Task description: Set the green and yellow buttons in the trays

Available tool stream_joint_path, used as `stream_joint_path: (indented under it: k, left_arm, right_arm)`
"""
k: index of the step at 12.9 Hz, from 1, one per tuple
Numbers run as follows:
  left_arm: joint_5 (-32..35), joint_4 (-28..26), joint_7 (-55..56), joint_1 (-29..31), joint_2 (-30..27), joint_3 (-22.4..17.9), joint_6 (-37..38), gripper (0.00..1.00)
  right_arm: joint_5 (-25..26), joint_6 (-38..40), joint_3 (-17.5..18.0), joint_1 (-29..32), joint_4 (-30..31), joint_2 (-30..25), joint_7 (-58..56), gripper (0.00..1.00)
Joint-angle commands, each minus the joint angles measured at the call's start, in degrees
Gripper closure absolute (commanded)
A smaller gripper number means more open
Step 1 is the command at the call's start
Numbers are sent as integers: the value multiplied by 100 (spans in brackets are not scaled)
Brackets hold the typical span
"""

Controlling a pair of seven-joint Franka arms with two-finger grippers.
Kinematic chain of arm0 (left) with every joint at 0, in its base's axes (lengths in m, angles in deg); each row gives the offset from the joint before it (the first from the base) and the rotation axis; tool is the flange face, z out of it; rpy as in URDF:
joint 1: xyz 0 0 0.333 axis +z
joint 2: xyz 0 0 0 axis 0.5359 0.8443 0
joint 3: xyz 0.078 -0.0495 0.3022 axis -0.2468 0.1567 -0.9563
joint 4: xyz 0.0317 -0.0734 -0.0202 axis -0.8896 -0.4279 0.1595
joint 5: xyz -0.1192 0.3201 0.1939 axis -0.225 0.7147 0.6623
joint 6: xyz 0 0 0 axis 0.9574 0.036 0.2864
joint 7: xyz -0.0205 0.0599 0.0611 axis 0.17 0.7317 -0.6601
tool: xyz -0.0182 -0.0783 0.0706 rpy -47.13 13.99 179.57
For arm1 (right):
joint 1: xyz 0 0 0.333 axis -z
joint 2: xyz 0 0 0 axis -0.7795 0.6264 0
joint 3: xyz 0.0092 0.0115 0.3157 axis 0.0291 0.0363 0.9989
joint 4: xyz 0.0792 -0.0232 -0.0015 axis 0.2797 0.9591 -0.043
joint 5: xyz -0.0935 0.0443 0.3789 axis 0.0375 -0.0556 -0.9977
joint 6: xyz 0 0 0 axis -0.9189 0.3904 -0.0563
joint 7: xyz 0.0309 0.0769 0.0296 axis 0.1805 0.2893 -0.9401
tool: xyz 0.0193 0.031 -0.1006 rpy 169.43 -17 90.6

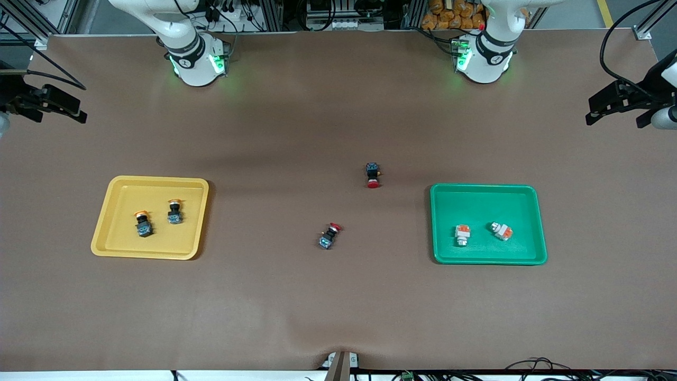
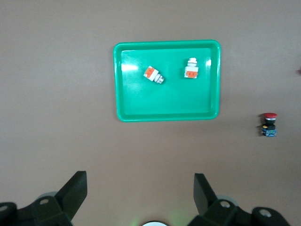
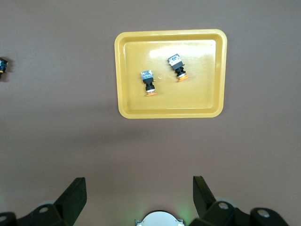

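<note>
The yellow tray [image 1: 108, 222] lies toward the right arm's end and holds two yellow-capped buttons [image 1: 143, 223] [image 1: 174, 211]. It also shows in the right wrist view [image 3: 123, 70] with both buttons [image 3: 148, 82] [image 3: 178, 67]. The green tray [image 1: 537, 222] lies toward the left arm's end and holds two whitish buttons with orange blocks [image 1: 462, 235] [image 1: 501, 230]. It also shows in the left wrist view [image 2: 118, 80]. My left gripper [image 2: 140, 178] is open and empty, high over the table near its base. My right gripper [image 3: 139, 181] is open and empty, likewise high near its base.
Two red-capped black switches lie on the bare mat between the trays, one [image 1: 373, 175] farther from the front camera, one [image 1: 330, 236] nearer. My black grippers with cables hang over both ends of the table [image 1: 53, 103] [image 1: 619, 100].
</note>
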Motion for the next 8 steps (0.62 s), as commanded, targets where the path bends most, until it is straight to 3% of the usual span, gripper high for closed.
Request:
stream_joint_path:
  k: [1,8]
  left_arm:
    - [-148,139,120,52,62,-7,138,0]
    - [-139,148,129,26,105,2,138,0]
  right_arm:
    - [102,6,-159,-177,-66,-31,365,0]
    - [119,41,-168,-203,-233,12,561,0]
